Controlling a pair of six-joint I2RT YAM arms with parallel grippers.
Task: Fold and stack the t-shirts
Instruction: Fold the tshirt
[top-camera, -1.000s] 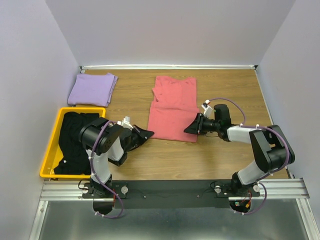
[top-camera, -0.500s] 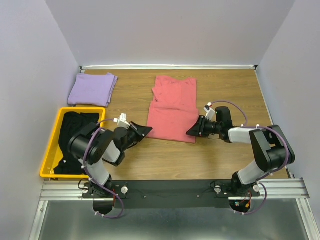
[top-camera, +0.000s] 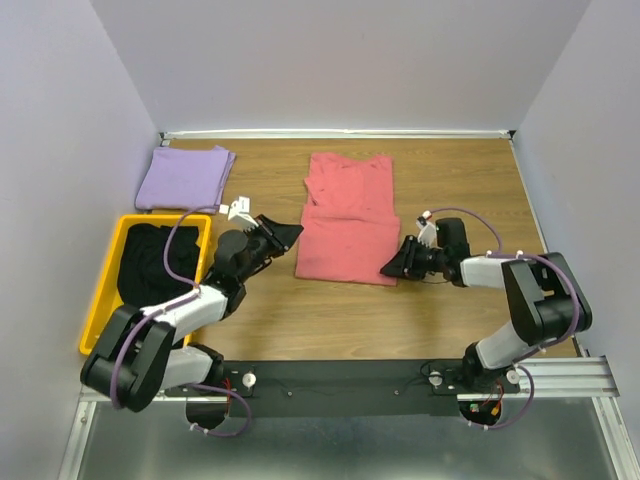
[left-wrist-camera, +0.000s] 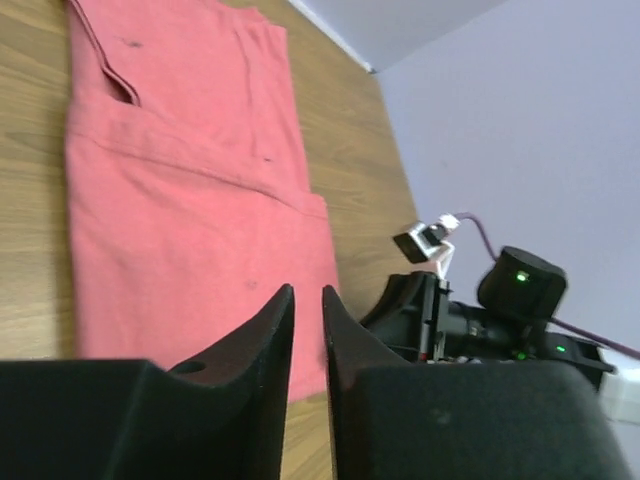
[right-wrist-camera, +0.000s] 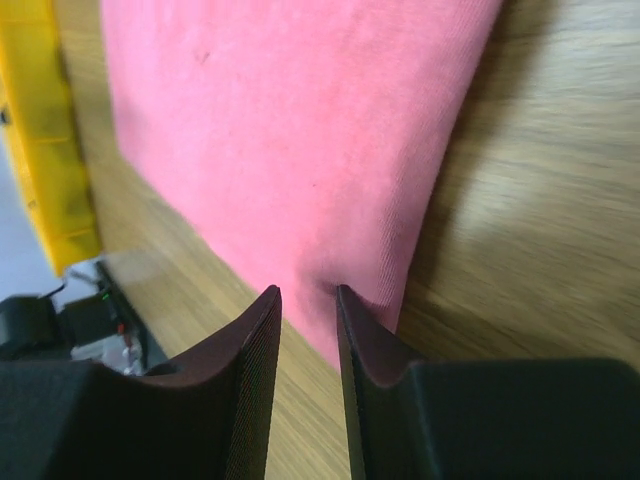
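Three pale walls (top-camera: 340, 60) — wood table (top-camera: 350, 315) under salmon-pink t-shirt (top-camera: 345, 235).

Nothing readable is showing anywhere from where I'm standing. No lettering, label, brand mark or number is coming through clearly in any of the three views.

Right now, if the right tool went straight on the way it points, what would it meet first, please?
Most likely the salmon-pink t-shirt: the right tool points at its near right corner, close to the hem, with its jaws slightly apart. Whether it touches the cloth is unclear.
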